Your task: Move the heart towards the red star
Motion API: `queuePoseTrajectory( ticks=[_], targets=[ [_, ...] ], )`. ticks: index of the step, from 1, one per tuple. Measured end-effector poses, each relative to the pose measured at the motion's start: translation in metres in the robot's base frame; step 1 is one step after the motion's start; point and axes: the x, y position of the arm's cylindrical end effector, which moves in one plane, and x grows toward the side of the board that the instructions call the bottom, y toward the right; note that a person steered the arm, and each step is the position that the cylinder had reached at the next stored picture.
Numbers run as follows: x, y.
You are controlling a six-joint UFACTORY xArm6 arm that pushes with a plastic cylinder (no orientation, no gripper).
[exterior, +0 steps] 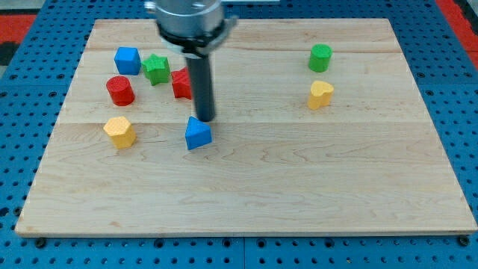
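Camera view shows my tip [205,119], the lower end of a straight dark rod that has nothing to open or close and holds nothing; it stands just above the small blue triangular block [198,134], at or very near that block's upper edge, though contact cannot be confirmed. Partly hidden behind the rod toward the view's left sits the red star block [180,83], beside a green star block [156,69]. Well apart on the view's right lies the yellow heart-shaped block [320,94], a small glossy piece on the light wooden board [299,187], just below a green cylinder-like block [320,57]; which way its point faces is too small to tell.
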Motion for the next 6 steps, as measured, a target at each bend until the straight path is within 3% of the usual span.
queuePoseTrajectory(
  ticks=[2, 3, 4, 5, 6],
  targets=[
    [0.014, 0.080],
    [0.016, 0.175],
    [-0.012, 0.245],
    [-0.053, 0.219],
    [-0.055, 0.191]
  ],
)
